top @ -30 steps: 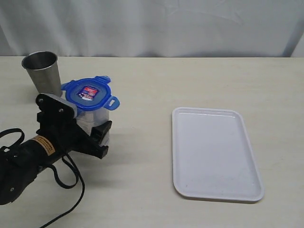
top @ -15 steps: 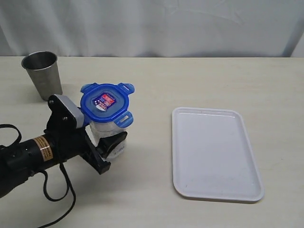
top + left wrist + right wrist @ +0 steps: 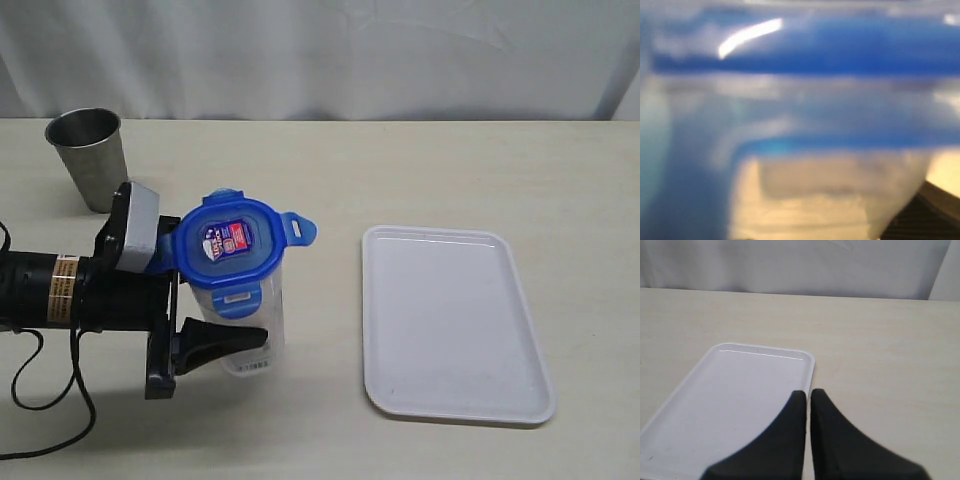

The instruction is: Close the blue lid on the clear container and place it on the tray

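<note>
left gripper (image 3: pixel 225 300) is clamping the clear container (image 3: pixel 262 312), blue lid (image 3: pixel 238 243) on top; right gripper (image 3: pixel 807 400) is hovering pressed together in front of the tray (image 3: pixel 730 405)

Robot lab test setup, bare beige tabletop (image 3: pixel 420 170), white curtain backdrop (image 3: pixel 320 60)

Your left claw (image 3: pixel 232 300): arm lying level, reaching in from the left, jaws clamped on the clear container (image 3: pixel 268 312). Your right claw (image 3: pixel 808 394): jaws pressed together.

Left arm (image 3: pixel 30 290) black, yellow-white label band (image 3: pixel 62 287), pale grey block (image 3: pixel 140 225) at wrist, black cable (image 3: pixel 76 372). Right gripper (image 3: pixel 807 392): black tapered fingers (image 3: pixel 835 440).
</note>
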Robot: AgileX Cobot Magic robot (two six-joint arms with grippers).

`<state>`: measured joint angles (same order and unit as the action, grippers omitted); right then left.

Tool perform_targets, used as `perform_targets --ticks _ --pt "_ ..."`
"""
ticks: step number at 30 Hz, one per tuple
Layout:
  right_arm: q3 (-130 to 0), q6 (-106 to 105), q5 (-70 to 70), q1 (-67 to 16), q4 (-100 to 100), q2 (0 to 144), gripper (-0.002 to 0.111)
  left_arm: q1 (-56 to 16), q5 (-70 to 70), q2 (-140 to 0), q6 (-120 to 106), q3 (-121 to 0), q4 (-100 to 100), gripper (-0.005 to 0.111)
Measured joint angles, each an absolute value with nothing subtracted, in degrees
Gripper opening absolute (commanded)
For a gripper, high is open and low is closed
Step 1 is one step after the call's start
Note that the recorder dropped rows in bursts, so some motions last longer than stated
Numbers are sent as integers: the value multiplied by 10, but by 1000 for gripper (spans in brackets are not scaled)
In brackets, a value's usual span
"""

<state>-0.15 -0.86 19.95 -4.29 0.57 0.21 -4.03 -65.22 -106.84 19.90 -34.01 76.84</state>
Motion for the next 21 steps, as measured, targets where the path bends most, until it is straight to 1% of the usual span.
perform_targets --ticks 4,9,15,19,21 --pt "-1 -9 200 -43 6 2 4 -40 -652 -1068 206 -350 828 0" --pt "-1 -9 171 -43 6 2 4 -40 -655 -1068 208 -351 837 0" --pt "-1 0 24 -43 -22 2 4 -40 -657 -1068 209 -351 838 0" --pt "-1 37 -68 -43 -148 2 4 -40 -657 -1068 209 -351 838 0" --pt "-1 42 -99 -43 -174 2 4 -40 -657 -1068 209 -351 838 0"
